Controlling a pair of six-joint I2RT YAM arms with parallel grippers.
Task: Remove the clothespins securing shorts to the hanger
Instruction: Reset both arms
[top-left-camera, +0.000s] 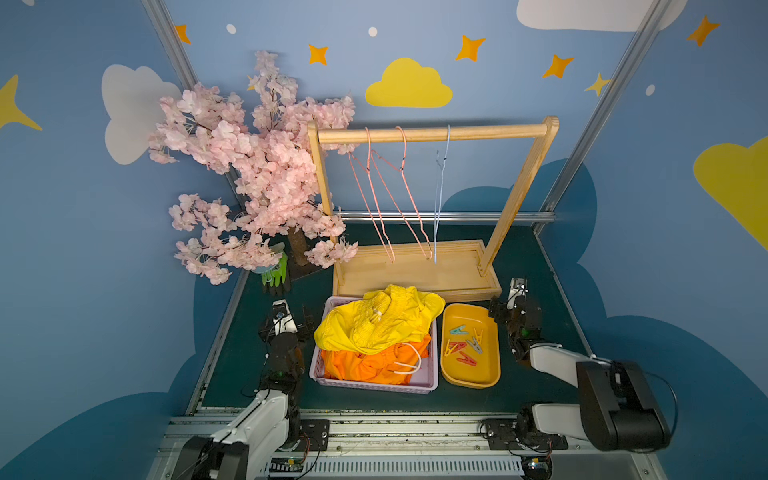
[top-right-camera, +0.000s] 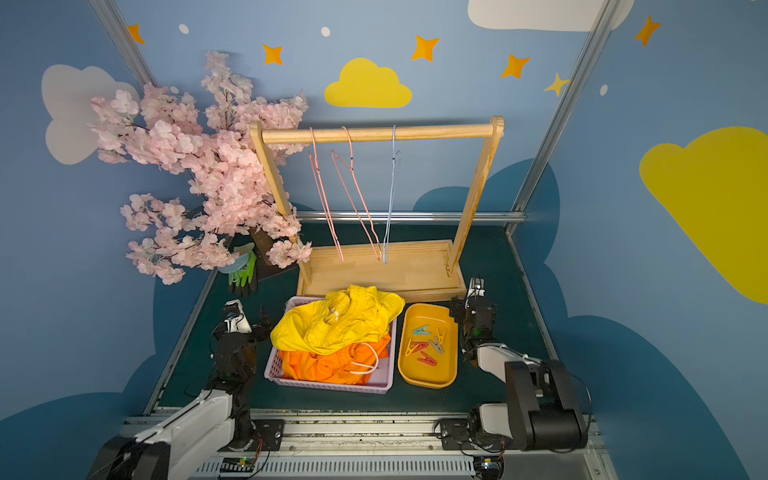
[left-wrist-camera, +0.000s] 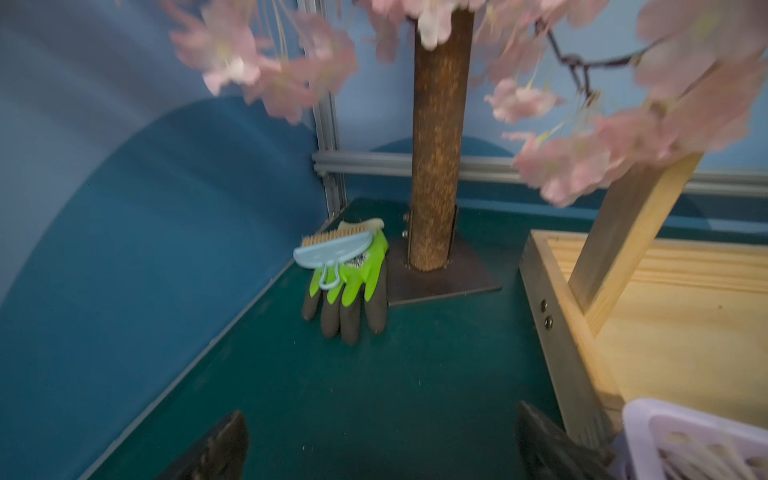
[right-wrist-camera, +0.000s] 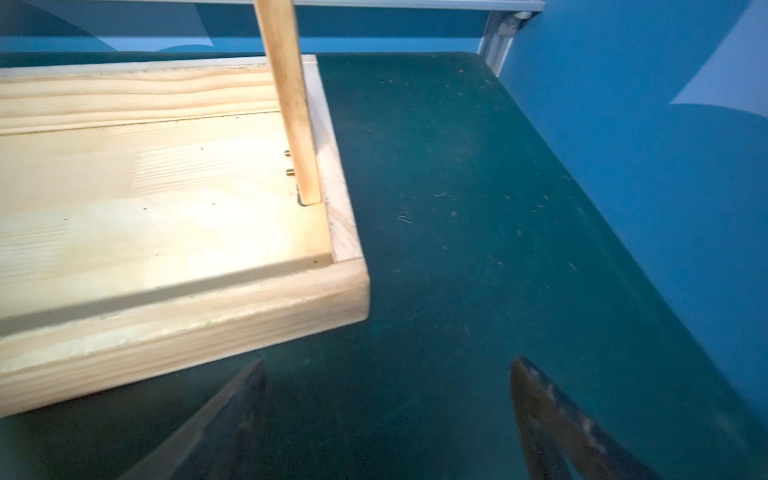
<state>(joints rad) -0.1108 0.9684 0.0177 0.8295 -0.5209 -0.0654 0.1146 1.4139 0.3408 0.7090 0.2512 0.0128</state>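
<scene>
Quick count, everything placed off wooden rack (top-left-camera: 432, 134):
- wire hangers (top-left-camera: 404, 149) on rack's rail: three (two pink, one blue)
- clothespins (top-left-camera: 464, 345) in yellow tray (top-left-camera: 473, 376) in front of rack: six (two red, two yellow, one teal, one grey)
- shorts (top-left-camera: 374, 332) in lilac basket (top-left-camera: 376, 384) in front of rack: one yellow pair on top, orange underneath, can't tell how many
- one blossom tree (top-left-camera: 257, 166) beside rack
- one brush (left-wrist-camera: 332, 249) by tree

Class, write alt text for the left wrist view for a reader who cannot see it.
A green-and-black glove with a pale blue brush on it rests on the green table beside a tree trunk on a metal plate. Blurred pink blossoms hang overhead, a wooden rack base and lilac basket stand nearby, and the left gripper is open.
</scene>
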